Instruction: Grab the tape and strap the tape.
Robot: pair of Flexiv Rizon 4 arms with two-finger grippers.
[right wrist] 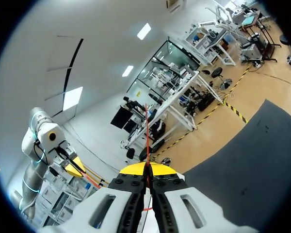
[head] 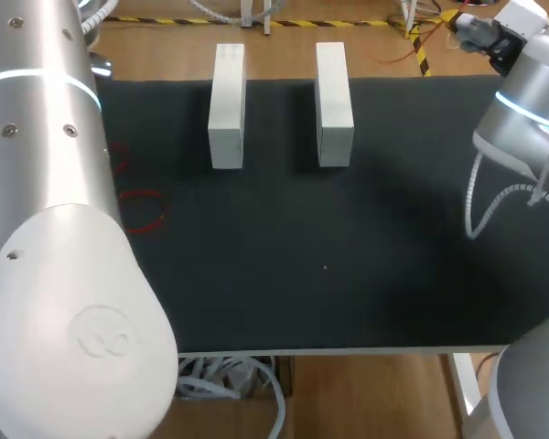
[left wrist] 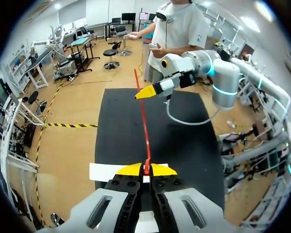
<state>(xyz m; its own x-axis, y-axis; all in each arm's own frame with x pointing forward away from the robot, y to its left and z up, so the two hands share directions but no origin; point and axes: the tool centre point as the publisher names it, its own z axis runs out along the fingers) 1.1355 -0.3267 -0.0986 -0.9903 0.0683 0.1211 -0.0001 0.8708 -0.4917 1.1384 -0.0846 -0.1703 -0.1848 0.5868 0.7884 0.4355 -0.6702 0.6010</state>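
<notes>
The tape is a thin red strip [left wrist: 144, 127]. My left gripper [left wrist: 146, 170] is shut on one end of it, held high over the table. From there the strip runs slack out over the mat to my right gripper [left wrist: 149, 92], whose yellow tips are closed around it, and a short end sticks out past them. In the right wrist view my right gripper [right wrist: 146, 168] is shut on the red tape [right wrist: 147, 131], which stands straight out ahead of its fingers. Only my right gripper's fingers show in the head view.
Two white blocks [head: 227, 105] [head: 333, 102] lie side by side at the far part of the mat [head: 329, 265]. My left arm [head: 46, 229] fills the near left. Thin red curves [head: 143, 211] show beside it. My right arm [head: 531, 101] stands at the right edge.
</notes>
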